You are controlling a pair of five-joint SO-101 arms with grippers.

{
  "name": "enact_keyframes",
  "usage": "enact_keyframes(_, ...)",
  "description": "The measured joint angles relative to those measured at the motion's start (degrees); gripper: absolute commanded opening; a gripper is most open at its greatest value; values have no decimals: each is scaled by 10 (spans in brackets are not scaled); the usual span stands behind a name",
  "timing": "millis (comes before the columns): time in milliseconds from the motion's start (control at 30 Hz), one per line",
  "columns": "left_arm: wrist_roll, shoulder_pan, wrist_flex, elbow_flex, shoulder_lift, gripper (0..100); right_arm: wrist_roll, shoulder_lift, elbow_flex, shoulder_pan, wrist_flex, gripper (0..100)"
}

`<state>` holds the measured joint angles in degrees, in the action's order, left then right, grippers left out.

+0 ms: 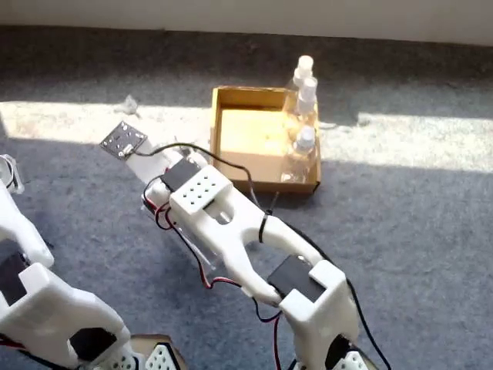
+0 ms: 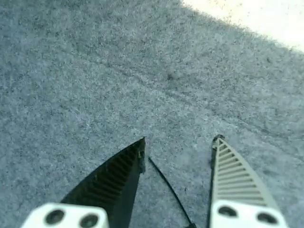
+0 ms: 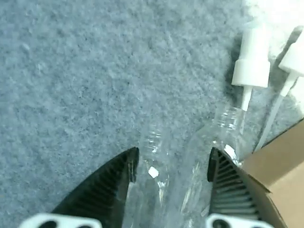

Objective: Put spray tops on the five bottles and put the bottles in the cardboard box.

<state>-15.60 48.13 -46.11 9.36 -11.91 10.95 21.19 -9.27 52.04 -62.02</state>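
In the right wrist view my right gripper (image 3: 173,156) is open low over the grey carpet. Two clear uncapped bottles lie side by side between its fingers, one (image 3: 152,164) by the left finger and one (image 3: 211,135) by the right finger. Two loose white spray tops (image 3: 251,61) (image 3: 294,52) lie just past the bottle necks. The cardboard box (image 1: 262,94) holds three capped bottles (image 1: 304,150) along its right wall. My left gripper (image 2: 179,142) is open over bare carpet with nothing between its fingers.
A corner of the box (image 3: 275,156) lies close beside the right finger. In the high view the right arm (image 1: 231,223) stretches diagonally across the carpet just left of the box. A sunlit strip (image 1: 62,119) crosses the floor behind it.
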Motion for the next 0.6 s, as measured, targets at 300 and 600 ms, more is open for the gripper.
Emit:
enact_keyframes(300, 0, 0, 0, -1, -11, 217, 0, 5, -18, -34, 7, 206)
enact_keyframes(600, 0, 0, 0, -1, -11, 217, 0, 7, -40, -44, 36, 206)
